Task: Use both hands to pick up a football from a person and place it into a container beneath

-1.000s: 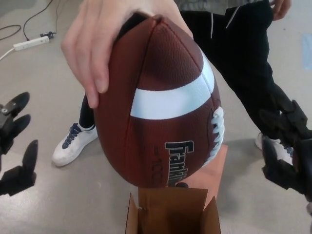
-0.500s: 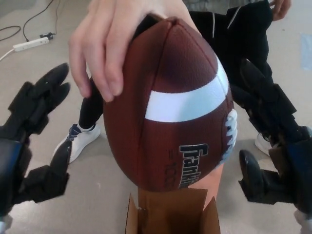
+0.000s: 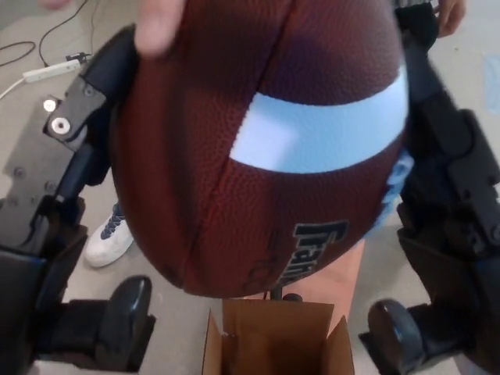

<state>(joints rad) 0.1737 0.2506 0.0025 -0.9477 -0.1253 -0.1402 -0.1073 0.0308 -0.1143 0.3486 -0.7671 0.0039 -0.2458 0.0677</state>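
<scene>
The football (image 3: 266, 148) sits clamped between my left hand (image 3: 58, 211) and right hand (image 3: 449, 226) — partial lettering "Fra" shows; a person's fingers (image 3: 160, 23) rest on top — an open cardboard box (image 3: 273, 340) lies below.

- football (image 3: 234, 180): reddish-brown pebbled leather, one wide white stripe, dark lettering edged in white, white laces at its right edge
- left hand (image 3: 58, 234) and right hand (image 3: 449, 242): matte black
- box (image 3: 275, 342): plain brown cardboard
- shoe (image 3: 105, 238): white with dark laces
- floor (image 3: 47, 109): pale grey-beige
</scene>
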